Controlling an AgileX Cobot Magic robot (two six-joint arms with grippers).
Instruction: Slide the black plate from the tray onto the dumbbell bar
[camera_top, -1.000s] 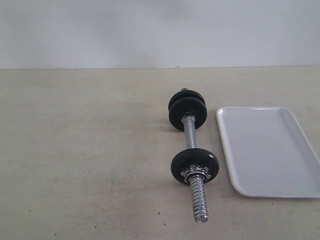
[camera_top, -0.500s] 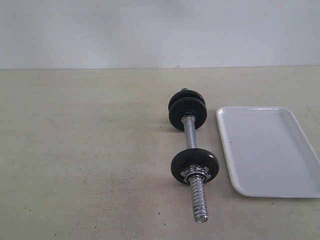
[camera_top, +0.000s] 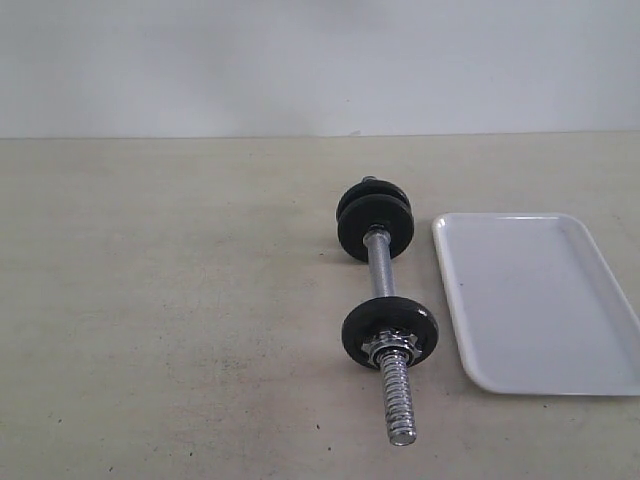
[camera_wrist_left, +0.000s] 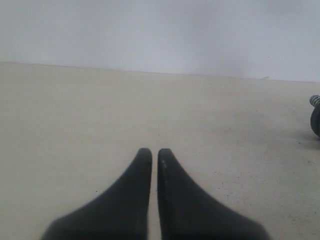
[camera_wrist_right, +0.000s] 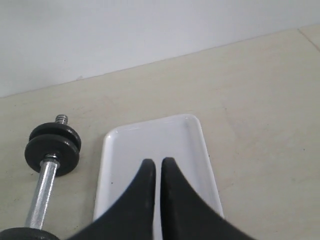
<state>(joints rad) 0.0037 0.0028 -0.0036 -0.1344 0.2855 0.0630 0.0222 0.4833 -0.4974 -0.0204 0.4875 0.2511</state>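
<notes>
Since neither arm shows in the exterior view, the wrist views alone speak for them: the left gripper (camera_wrist_left: 154, 152) has its fingers drawn together with only a sliver between them, clamped on nothing, over bare table (camera_top: 150, 300) well left of the weights. Right of centre, the dumbbell bar (camera_top: 379, 268) lies on the table running near to far. A black disc (camera_top: 389, 330) sits toward its near end with a chrome star collar nut (camera_top: 388, 347) against its near face and bare thread beyond. At the far end two more discs stand pressed together. The outer of these I take to be the black plate (camera_top: 372, 192), though which disc came off the tray cannot be told for sure. No collar shows outside it, only a thread tip. Just right of the bar lies the tray (camera_top: 540, 300), with nothing in it. The right gripper (camera_wrist_right: 157, 165) points over the tray, its fingers likewise together and gripping nothing. By my judgement the sliding is done, and at most the arms have to draw clear.
</notes>
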